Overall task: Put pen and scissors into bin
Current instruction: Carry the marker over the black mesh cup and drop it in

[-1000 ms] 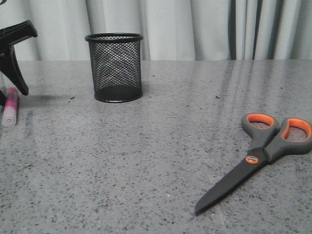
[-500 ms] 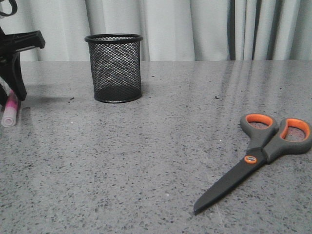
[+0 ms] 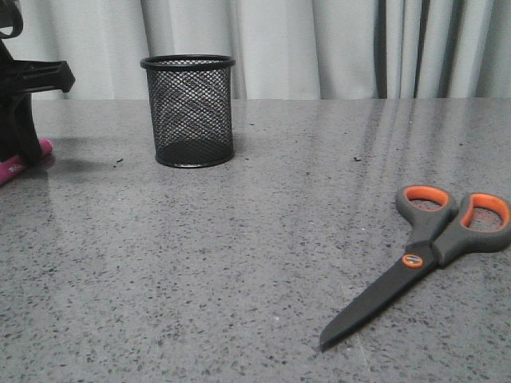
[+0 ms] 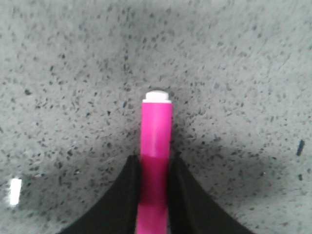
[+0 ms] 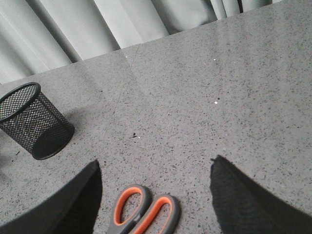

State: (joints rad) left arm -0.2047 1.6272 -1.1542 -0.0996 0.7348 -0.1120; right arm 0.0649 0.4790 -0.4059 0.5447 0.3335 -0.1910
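Note:
My left gripper (image 3: 24,148) is at the far left edge of the front view, shut on the pink pen (image 3: 20,163), whose end pokes out beside the finger. In the left wrist view the pen (image 4: 156,141) runs between the two black fingers (image 4: 122,195), white cap end away from them, just above the table. The black mesh bin (image 3: 189,110) stands upright to the right of that gripper. The scissors (image 3: 423,255) lie flat at the right front, closed, blades toward the front. My right gripper (image 5: 155,170) is open above the scissors' orange-lined loops (image 5: 146,209); it is out of the front view.
The grey speckled table (image 3: 255,239) ends at a pale curtain (image 3: 319,40) behind. The bin also shows in the right wrist view (image 5: 31,122), far from the right gripper.
The pen has been taken up by my left gripper: it lay on the table pointing forward, and now it is tilted and mostly hidden behind the finger. The scissors and bin have not moved.

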